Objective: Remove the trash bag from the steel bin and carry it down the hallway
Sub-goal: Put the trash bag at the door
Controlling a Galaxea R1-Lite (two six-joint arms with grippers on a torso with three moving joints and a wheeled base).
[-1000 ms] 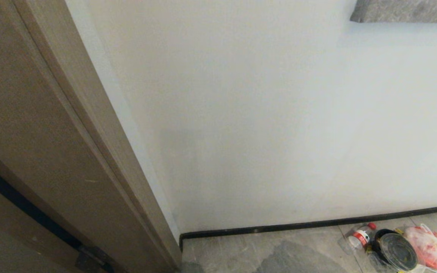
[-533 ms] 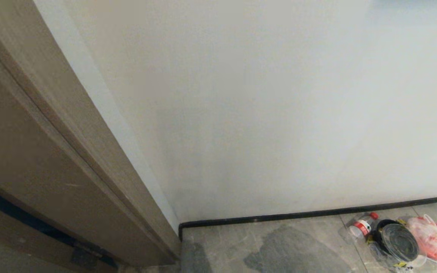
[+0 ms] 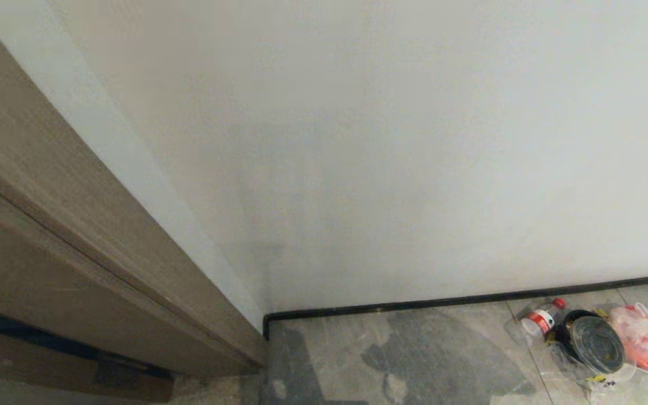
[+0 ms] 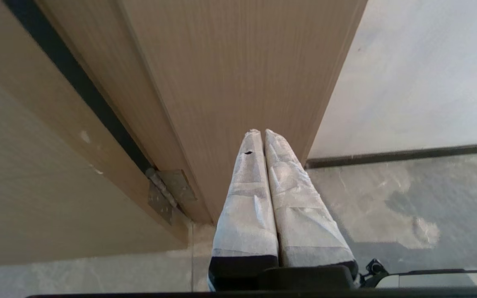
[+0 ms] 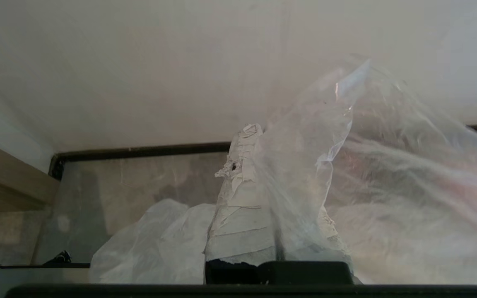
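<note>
Head view: white wall fills most of the picture, wood door frame from 9 to 7 o'clock, black skirting along the base. At 4 o'clock on the grey floor tiles lies litter: a bottle with a red cap, a round clear lid, a red-and-white plastic bag. No steel bin and neither arm shows here.

Left wrist view: left gripper with taped fingers pressed together, holding nothing, pointing at the door frame.

Right wrist view: right gripper clamped on the clear trash bag, whose film drapes from the tips toward 3 o'clock. Bag is already out; judging by this, the right arm carries, the left is spare.
</note>
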